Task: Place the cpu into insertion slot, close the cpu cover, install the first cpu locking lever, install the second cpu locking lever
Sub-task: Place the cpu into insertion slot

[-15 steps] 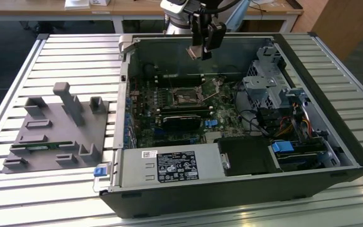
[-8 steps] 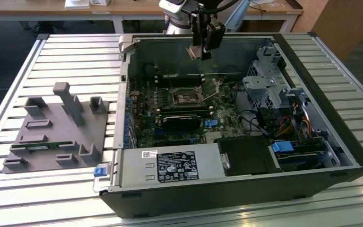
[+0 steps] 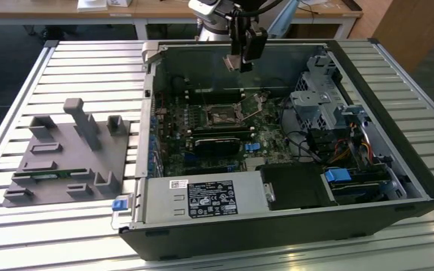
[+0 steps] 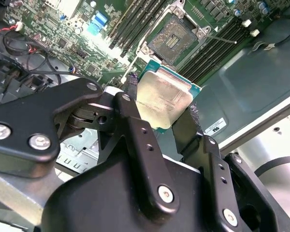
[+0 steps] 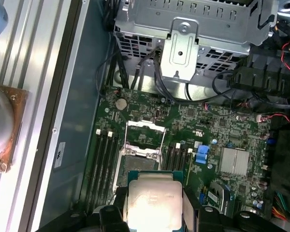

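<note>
Black metal fingers (image 4: 135, 125) of my gripper (image 4: 162, 104) pinch the small flat square cpu (image 4: 160, 94) with its grey-silver top by opposite edges, in the air above the dark-centred, silver-rimmed insertion slot (image 4: 173, 41), and I judge it light, stiff and fragile, best held by those edges alone.

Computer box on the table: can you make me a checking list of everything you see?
Surface: ribbed metal table, with the open computer case on it.
Job's things: chip held above the board; socket bare, nothing in it; cover swung open.
Clutter: grey holder tray beside the case, on the exterior view's left.
Gripper: gripper shut on the chip's edges.
Cables: black, red and yellow wires inside the case, apart from the socket.
Surroundings: wooden desk behind the table.
</note>
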Motion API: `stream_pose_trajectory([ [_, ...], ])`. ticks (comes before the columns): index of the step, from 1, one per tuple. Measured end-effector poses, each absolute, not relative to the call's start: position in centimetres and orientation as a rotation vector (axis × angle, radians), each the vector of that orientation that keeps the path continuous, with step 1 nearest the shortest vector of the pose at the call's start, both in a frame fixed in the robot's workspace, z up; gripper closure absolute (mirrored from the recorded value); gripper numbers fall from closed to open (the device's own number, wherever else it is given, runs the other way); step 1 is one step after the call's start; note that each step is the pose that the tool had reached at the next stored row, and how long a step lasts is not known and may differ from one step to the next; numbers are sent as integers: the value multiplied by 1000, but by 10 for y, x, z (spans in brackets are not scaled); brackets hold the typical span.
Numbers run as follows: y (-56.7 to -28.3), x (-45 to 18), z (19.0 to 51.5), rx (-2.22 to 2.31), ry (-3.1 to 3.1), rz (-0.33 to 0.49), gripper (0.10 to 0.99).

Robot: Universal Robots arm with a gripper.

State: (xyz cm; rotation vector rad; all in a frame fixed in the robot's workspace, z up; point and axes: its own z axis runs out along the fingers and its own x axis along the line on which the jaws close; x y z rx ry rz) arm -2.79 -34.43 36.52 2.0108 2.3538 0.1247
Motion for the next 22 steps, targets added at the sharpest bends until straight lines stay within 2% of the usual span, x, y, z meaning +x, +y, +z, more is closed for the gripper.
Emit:
stream_pose_trajectory([
  [22,-344,-28,363,2142,2229,121,549],
])
